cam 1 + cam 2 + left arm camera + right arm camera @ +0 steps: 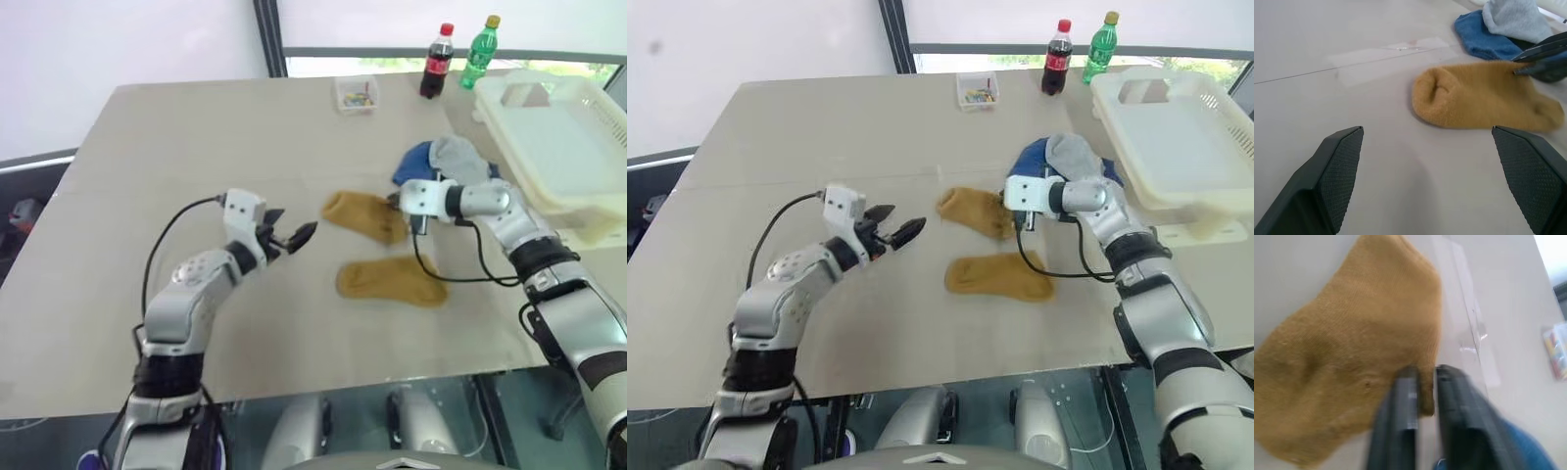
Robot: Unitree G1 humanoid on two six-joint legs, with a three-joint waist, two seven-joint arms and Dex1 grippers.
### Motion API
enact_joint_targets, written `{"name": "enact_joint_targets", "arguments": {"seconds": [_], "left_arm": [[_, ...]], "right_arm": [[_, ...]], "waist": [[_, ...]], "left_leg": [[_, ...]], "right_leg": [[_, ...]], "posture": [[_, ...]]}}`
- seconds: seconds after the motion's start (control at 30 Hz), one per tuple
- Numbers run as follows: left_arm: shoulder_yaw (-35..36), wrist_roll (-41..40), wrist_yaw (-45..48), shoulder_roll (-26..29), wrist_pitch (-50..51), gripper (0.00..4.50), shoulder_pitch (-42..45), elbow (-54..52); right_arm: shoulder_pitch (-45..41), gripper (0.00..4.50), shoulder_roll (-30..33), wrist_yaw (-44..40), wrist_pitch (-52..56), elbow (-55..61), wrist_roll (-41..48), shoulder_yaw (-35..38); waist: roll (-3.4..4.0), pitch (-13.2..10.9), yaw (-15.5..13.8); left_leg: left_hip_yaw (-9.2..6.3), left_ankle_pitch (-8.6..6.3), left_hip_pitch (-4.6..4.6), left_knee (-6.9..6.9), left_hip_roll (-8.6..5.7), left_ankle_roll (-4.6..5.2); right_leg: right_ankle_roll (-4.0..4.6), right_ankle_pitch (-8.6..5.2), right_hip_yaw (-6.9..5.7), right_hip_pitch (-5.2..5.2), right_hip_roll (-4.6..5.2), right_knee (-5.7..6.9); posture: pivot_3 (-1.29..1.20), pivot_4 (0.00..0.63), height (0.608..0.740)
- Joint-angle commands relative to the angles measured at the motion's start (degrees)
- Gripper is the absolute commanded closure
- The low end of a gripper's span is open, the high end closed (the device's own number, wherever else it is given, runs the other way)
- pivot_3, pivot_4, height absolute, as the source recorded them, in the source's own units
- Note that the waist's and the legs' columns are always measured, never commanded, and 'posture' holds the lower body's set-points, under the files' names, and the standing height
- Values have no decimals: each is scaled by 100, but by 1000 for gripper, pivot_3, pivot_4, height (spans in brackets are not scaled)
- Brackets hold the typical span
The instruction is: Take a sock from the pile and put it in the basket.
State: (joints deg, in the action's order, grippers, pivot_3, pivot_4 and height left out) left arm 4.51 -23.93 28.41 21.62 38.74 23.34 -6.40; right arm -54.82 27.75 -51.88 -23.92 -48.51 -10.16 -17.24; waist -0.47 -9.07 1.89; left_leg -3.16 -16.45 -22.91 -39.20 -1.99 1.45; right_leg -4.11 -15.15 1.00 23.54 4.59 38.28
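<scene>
Broadly, the beige table (196, 147) carries everything. At its far right corner sits the cream-white basket (578, 186), slotted along its sides, with a handle cut-out in the far wall. Just left of the basket lies the pile (446, 162), a blue sock under a pale grey one. Two mustard-yellow socks lie apart from it toward the table's middle: the upper mustard sock (364, 215) close beside the pile, the lower mustard sock (390, 280) nearer the front edge. The right end effector (1422, 396) has its fingers nearly together, pinching an edge of the upper mustard sock. The left end effector (289, 235) hovers above bare table, left of that sock, its fingers spread wide with nothing between them. Farther back stand a cola bottle (437, 61), a green bottle (480, 51) and a small clear box (357, 94).
</scene>
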Motion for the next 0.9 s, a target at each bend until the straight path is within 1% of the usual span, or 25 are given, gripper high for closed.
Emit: {"name": "enact_joint_targets", "arguments": {"seconds": [0.03,0.13,0.2,0.3,0.4,0.47,0.57,0.73,0.8,0.9], "left_arm": [[-175,40,100,-69,-35,0,354,250],[-305,179,153,-117,-178,0,619,617],[-400,270,212,-150,-271,0,835,941],[-474,410,263,-239,-431,0,1220,1522],[-508,544,288,-325,-581,0,1572,2069],[-566,661,325,-371,-682,0,1779,2424],[-680,892,327,-447,-849,0,2024,2960],[-811,1170,327,-600,-1065,0,2164,3569],[-851,1229,373,-690,-1188,517,2143,3650],[-818,1242,413,-827,-1302,1785,2087,3644]], "right_arm": [[378,2243,194,-27,935,921,406,453],[859,2243,269,-68,2285,1902,791,779],[1200,2243,229,62,3423,2633,1148,1072],[1601,2243,-68,528,5381,3651,1722,1517],[1835,2243,-426,1016,6570,4295,2093,1811],[1898,2243,-679,1345,6949,4432,2233,1964],[1899,2243,-1001,1725,7188,4301,2355,2103],[1883,2243,-1123,1932,7041,3929,2232,1856],[1907,2764,-1073,1894,6890,3813,2103,1645],[1955,4080,-1018,1798,6669,3792,2031,1465]], "waist": [[0,0,15],[0,0,34],[0,0,38],[0,0,32],[1,0,15],[1,0,15],[1,0,6],[1,1,4],[1,3,14],[0,4,19]], "left_leg": [[-1,0,-1,0,0,0],[-7,0,-1,5,0,0],[-8,0,-1,5,0,-1],[-9,1,1,-1,0,-1],[-11,1,2,-6,-1,-2],[-8,1,2,-5,-4,-1],[-9,1,2,-5,-12,-1],[-11,1,0,-4,-25,0],[-11,1,3,-5,-27,0],[-10,2,6,-8,-27,0]], "right_leg": [[0,0,0,1,0,-2],[0,0,2,2,-2,-7],[0,0,6,4,-4,-5],[0,0,7,5,-5,7],[0,0,7,6,-5,15],[0,0,11,9,-5,17],[0,0,10,10,-1,19],[-1,0,9,12,5,21],[-1,0,9,11,6,23],[-1,0,11,10,6,30]], "posture": [[0,150,740],[0,150,740],[0,150,740],[0,150,740],[0,150,740],[0,150,740],[0,150,740],[0,150,740],[0,150,740],[0,150,740]]}}
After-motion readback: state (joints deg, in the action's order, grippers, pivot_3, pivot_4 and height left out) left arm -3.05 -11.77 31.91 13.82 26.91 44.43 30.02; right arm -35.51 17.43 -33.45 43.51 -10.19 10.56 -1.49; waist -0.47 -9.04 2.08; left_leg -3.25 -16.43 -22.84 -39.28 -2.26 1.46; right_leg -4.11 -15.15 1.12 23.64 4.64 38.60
